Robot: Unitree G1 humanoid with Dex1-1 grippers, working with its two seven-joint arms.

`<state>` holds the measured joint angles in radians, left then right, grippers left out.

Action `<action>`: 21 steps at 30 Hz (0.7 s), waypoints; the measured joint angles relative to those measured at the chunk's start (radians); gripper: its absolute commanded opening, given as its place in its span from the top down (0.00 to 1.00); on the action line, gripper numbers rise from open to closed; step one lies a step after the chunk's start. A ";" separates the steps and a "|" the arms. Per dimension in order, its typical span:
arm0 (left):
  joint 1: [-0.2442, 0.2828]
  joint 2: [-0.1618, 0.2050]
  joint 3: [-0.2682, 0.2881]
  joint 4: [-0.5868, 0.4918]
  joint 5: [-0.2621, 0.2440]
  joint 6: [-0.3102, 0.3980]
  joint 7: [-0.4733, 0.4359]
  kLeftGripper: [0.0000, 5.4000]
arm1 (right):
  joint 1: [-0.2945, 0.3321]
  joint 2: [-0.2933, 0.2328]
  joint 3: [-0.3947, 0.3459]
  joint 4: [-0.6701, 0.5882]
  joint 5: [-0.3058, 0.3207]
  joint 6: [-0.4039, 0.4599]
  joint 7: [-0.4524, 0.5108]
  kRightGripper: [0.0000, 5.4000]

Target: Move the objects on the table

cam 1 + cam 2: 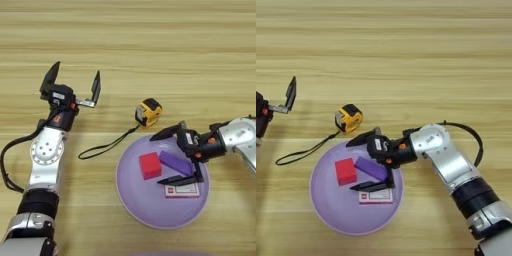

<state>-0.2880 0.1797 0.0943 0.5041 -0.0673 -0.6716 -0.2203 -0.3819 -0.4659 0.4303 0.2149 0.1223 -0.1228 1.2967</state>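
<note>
Lilac plate [135, 200], red cube [150, 165], purple block [175, 162], white box w/ red edge [182, 190], yellow-blk tape measure [148, 112], light plank-grain counter [150, 50].

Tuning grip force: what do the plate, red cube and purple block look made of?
Plate: likely plastic, smooth lilac with a soft sheen. Red cube: matte, sharp edges, maybe foam or painted wood; can't tell. Purple block: same matte look, between the open right gripper's fingers. Left gripper is open, away.

- The left pincer [74, 84] stood at the far left, fingers spread wide and pointing away, its silver forearm running back toward the near edge.
- The right pincer [362, 162] (reaching in from the right) pointed left, fingers parted.
</note>
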 measured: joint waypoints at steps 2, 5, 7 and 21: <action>0.000 0.000 0.000 0.000 0.000 0.000 0.000 0.00 | -0.001 0.011 0.007 0.015 -0.005 -0.008 -0.001 0.00; 0.000 -0.001 0.000 0.000 0.000 0.000 0.000 0.00 | -0.003 0.027 0.013 0.034 -0.020 -0.023 -0.004 0.06; 0.000 -0.001 0.000 0.000 0.000 0.000 0.000 0.00 | -0.006 0.042 0.019 0.053 -0.028 -0.036 -0.007 0.09; 0.000 -0.002 0.000 0.011 0.000 0.000 0.000 0.00 | -0.013 0.056 0.029 0.096 -0.049 -0.046 -0.001 0.41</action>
<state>-0.2883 0.1778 0.0944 0.5150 -0.0673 -0.6720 -0.2201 -0.3951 -0.4101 0.4596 0.3106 0.0735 -0.1689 1.2955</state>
